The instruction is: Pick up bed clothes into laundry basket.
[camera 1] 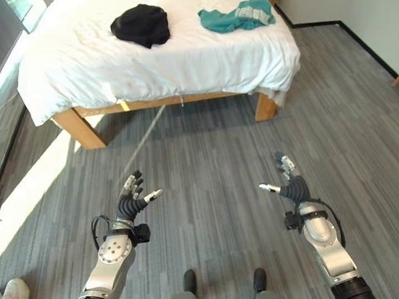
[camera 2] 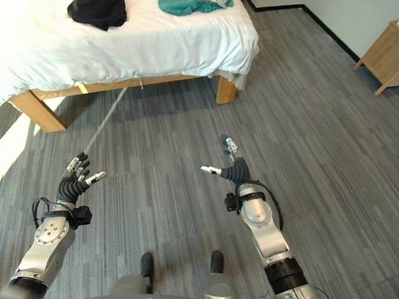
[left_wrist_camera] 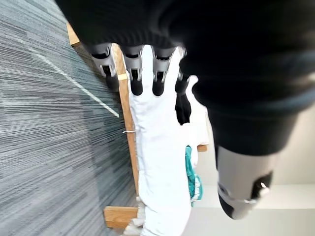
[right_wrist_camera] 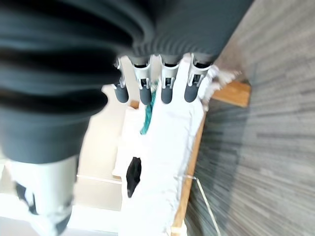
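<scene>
— Hands first: where are yours, and what's in them?

— Both hands are empty. My left hand (camera 1: 134,197) hangs over the grey floor (camera 1: 212,157) with its fingers straight and spread, thumb out to the side; my right hand (camera 1: 290,186) does the same on the other side, fingers loose, nothing pinched.

— And the clothes?

— On the bed (camera 1: 63,62), well ahead of me. A black garment (camera 1: 142,24) lies bunched on the white sheet, and a teal garment (camera 1: 236,15) lies crumpled beside it, toward my right, the two apart from each other. Neither is touched by a hand.

— So how much is done?

— Nothing that I can see, as I judge it. Both pieces are on the mattress, and I cannot spot a laundry basket from here, so I can't say where they must go.

— What's left, then?

— All of it, I reckon: close the gap to the wooden bed frame (camera 1: 80,126), take each garment, find the basket, drop them in. A wooden cabinet (camera 2: 390,56) stands off to my right.
</scene>
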Controlling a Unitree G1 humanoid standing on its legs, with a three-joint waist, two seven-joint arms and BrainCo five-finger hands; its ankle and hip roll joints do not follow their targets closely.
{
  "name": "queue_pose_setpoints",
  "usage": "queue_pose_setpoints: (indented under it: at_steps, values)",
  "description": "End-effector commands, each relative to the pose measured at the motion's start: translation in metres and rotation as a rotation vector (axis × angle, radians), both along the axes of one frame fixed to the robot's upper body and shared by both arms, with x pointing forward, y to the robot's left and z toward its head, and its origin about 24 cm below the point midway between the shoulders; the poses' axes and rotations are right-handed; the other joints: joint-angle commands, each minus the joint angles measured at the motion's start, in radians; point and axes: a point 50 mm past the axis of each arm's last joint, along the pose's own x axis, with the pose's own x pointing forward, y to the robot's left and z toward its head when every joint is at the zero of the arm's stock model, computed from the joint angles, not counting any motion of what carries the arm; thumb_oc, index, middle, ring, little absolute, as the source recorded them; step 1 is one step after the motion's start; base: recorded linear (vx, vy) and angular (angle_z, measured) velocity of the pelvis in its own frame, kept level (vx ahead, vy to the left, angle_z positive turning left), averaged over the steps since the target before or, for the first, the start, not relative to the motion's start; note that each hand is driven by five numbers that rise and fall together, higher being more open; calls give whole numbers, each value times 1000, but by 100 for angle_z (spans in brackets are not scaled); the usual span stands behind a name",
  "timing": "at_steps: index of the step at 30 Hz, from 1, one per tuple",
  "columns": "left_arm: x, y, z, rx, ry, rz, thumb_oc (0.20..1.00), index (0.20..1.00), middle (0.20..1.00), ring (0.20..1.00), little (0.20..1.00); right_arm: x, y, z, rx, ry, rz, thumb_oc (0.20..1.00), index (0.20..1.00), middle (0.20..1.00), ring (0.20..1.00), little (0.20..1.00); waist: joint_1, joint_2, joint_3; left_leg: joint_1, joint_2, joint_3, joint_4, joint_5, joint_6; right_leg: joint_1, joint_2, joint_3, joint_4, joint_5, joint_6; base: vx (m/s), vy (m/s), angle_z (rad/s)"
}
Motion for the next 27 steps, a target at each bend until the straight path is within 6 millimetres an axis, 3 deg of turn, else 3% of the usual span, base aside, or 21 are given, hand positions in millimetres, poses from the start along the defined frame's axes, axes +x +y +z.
queue_pose_setpoints:
  at_steps: [1,9,11,12,13,14,15,16,17,18,21,23,24,26,27]
  values:
    - [7,14,35,48,-166,36,1000,1000,1000,1000,1000,1,15,21,41,-123,44,1000,1000,1000,1000,1000,20,-28,-57,68,-21,80,12,-163,16,-17,7,-67,35,-50,-10,0,0,0]
    - [9,8,38,74,-175,24,1000,1000,1000,1000,1000,-2,26,6,41,-49,94,1000,1000,1000,1000,1000,27,-13,-73,90,-17,77,12,-173,17,-4,19,-76,57,-87,-25,83,-30,3]
    - [18,-4,49,45,-232,-18,1000,1000,1000,1000,1000,-1,28,6,44,-47,93,1000,1000,1000,1000,1000,39,-34,-31,17,-5,111,200,-187,-6,15,4,-109,55,-127,-51,55,-120,1]
    - [18,-4,49,46,-233,-19,1000,1000,1000,1000,1000,-1,28,6,45,-48,92,1000,1000,1000,1000,1000,36,-34,-29,3,-1,105,226,-200,-7,16,6,-114,54,-127,-52,-29,-212,14]
    - [21,-11,55,15,-267,-40,1000,1000,1000,1000,1000,1,28,14,24,-93,84,1000,1000,1000,1000,1000,56,-65,11,-138,70,160,502,-105,-64,55,-16,-154,35,-136,-75,32,-239,50]
    - [21,-14,53,1,-265,-53,1000,1000,1000,1000,1000,3,28,17,16,-104,78,1000,1000,1000,1000,1000,70,-71,23,-197,115,181,608,-75,-83,72,-11,-175,28,-144,-87,32,-239,74]
    - [21,-14,54,2,-265,-54,1000,1000,1000,1000,1000,3,28,17,16,-105,77,1000,1000,1000,1000,1000,71,-67,23,-205,122,176,622,-80,-85,71,-6,-175,29,-144,-89,108,-209,88]
    - [19,-16,52,-11,-262,-63,1000,1000,1000,1000,1000,7,28,26,7,-143,68,1000,1000,1000,1000,1000,110,-80,54,-313,144,183,682,-70,-75,104,-2,-183,21,-166,-102,74,-119,53]
    - [20,-16,53,-10,-262,-64,1000,1000,1000,1000,1000,7,27,26,8,-143,67,1000,1000,1000,1000,1000,111,-78,54,-318,148,181,691,-76,-75,103,1,-183,21,-168,-101,311,-92,18]
    - [18,-15,49,14,-237,-75,1000,1000,1000,1000,1000,6,28,24,9,-133,73,1000,1000,1000,1000,1000,125,-70,49,-347,169,221,557,-91,-46,131,20,-191,13,-193,-92,390,98,-10]
    - [12,-9,45,60,-196,-70,1000,1000,1000,1000,1000,3,33,21,1,-120,116,1000,1000,1000,1000,1000,134,-28,22,-295,204,343,196,9,-29,173,42,-206,12,-241,-54,444,190,-13]
    - [11,-6,44,66,-189,-57,1000,1000,1000,1000,1000,2,34,19,-1,-114,123,1000,1000,1000,1000,1000,140,-22,20,-283,214,391,93,42,-26,194,39,-209,12,-260,-45,386,189,2]
    - [9,-5,43,66,-186,-50,1000,1000,1000,1000,1000,3,36,16,-9,-98,127,1000,1000,1000,1000,1000,145,-11,15,-316,265,459,34,63,-20,247,41,-222,12,-292,-37,623,276,-1]
    - [8,-4,44,64,-188,-47,1000,1000,1000,1000,1000,4,38,15,-9,-90,133,1000,1000,1000,1000,1000,151,-7,13,-320,282,470,32,65,-20,270,43,-216,12,-300,-33,506,192,-31]
    - [4,-2,40,68,-164,-47,1000,1000,1000,1000,1000,2,45,10,-17,-68,169,1000,1000,1000,1000,1000,152,-3,-3,-286,266,465,27,73,-17,307,41,-197,12,-311,-19,554,202,-59]
